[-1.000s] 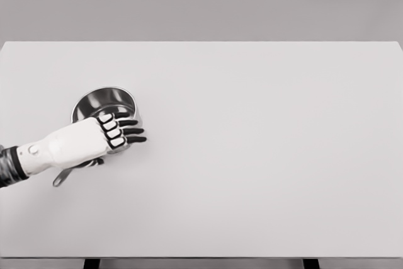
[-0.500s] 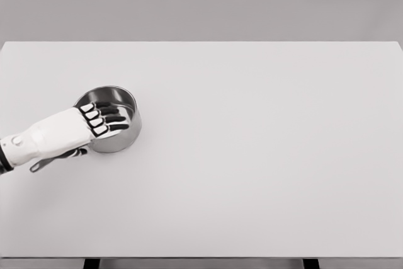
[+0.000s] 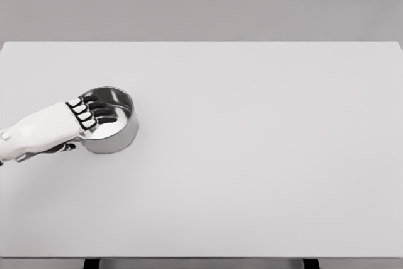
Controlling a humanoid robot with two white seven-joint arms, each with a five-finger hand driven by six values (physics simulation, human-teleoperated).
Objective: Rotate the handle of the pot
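Note:
A steel pot (image 3: 118, 135) stands on the left part of the white table (image 3: 264, 155). My left hand (image 3: 87, 113) comes in from the left edge and lies over the pot's left rim, with its dark fingers (image 3: 101, 110) stretched flat above the inside of the pot. The hand is open and grasps nothing that I can see. My hand and forearm cover nearly all of the pot handle. Only a small grey end of the handle (image 3: 21, 156) shows under the wrist, pointing left and slightly toward me. My thumb (image 3: 65, 148) sits below the palm beside the pot wall.
The table's left edge is close behind the forearm. Table legs (image 3: 92, 263) show under the near edge.
My left hand has drawn back to the left and slightly farther away. The handle has swung from the lower left toward the left, and the pot has shifted a little left.

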